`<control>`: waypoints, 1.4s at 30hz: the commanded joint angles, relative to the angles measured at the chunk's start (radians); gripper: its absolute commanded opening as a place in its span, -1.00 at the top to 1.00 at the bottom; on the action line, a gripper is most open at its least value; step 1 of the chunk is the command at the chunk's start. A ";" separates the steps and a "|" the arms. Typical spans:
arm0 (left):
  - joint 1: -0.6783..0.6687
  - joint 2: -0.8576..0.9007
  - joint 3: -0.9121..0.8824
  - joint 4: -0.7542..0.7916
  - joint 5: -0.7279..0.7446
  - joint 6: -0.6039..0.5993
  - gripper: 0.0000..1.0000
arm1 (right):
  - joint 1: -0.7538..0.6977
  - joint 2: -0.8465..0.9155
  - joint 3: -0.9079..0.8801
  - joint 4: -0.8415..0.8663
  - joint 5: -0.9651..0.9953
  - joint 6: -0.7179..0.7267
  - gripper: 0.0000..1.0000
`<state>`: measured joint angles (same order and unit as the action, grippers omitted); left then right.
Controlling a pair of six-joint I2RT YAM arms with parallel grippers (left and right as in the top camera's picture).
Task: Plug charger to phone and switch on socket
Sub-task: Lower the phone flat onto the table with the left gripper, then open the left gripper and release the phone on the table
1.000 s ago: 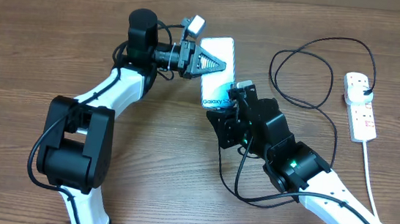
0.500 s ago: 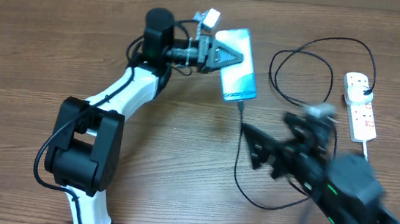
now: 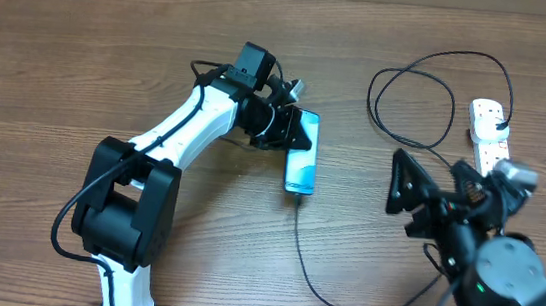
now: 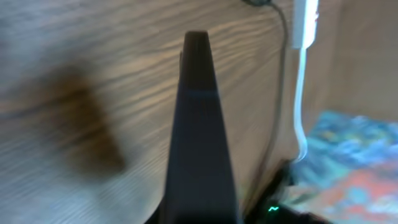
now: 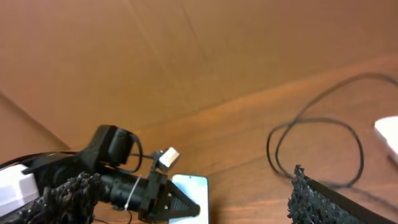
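The phone (image 3: 301, 156) now sits just right of centre, tilted toward its long edge; a second ago it lay farther back, screen up. The left gripper (image 3: 290, 130) is clamped on its far end. The charger (image 3: 298, 221) trails from its near end, so the plug-in step appears done. The right gripper (image 3: 402, 194), fingers spread and empty, has withdrawn rightward, near the socket (image 3: 489, 136). Judged remaining: switching the socket on.

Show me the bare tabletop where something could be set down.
Widest: the brown wooden table left of the white-and-black left arm. Smaller patch: between the cyan-screened black smartphone and the thin black cable loop. Crowded: right side, around the white power strip and right arm.
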<state>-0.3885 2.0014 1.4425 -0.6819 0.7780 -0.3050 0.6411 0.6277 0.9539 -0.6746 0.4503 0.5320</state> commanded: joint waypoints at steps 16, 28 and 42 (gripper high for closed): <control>0.142 0.216 0.013 0.114 0.170 0.193 0.80 | -0.003 0.295 0.001 0.104 -0.194 0.231 -1.00; 0.148 0.335 0.013 0.096 0.164 0.143 0.72 | -0.003 0.351 0.001 0.248 -0.068 0.227 -1.00; 0.164 0.334 0.013 -0.003 -0.094 0.125 0.26 | -0.003 0.491 0.002 0.436 0.022 0.227 -1.00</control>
<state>-0.2405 2.2929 1.4796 -0.6586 0.9783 -0.1650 0.6415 1.1271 0.9520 -0.2459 0.4522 0.7589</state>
